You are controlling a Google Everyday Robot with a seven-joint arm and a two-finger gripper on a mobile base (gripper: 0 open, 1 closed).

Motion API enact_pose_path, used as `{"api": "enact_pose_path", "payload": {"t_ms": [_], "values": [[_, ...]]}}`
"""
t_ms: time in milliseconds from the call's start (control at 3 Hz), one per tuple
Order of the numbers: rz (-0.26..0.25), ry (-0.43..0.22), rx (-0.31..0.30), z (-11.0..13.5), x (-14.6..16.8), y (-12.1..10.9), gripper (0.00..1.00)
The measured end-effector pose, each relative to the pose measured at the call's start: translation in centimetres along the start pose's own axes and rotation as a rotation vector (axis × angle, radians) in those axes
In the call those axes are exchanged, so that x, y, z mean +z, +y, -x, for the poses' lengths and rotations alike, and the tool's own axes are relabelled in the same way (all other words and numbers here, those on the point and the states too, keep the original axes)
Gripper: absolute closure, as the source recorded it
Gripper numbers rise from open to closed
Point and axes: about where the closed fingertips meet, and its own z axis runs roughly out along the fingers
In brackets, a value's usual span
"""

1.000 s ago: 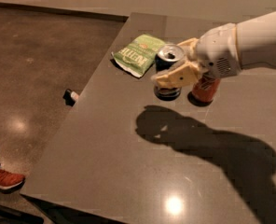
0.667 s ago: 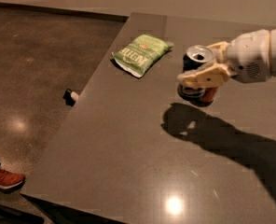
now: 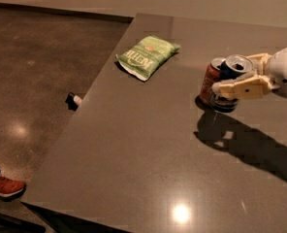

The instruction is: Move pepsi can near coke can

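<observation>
Two glossy cylinders: coke can (image 3: 208,81), pepsi can (image 3: 236,64) inside end effector (image 3: 234,76).

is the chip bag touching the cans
No, the chip bag lies apart, left of the coke can and the pepsi can that the gripper holds at right.

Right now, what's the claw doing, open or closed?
The claw: closed on the pepsi can, over the right side of the table, beside the coke can.
</observation>
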Motion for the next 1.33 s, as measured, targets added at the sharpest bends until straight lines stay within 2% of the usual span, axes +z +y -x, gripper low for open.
{"api": "enact_pose_path", "payload": {"t_ms": [667, 1333], "values": [[-0.036, -0.003, 0.016, -1.7, -1.5, -0.5, 1.00], [-0.080, 0.017, 0.019, -3.3, -1.6, -1.0, 1.00]]}}
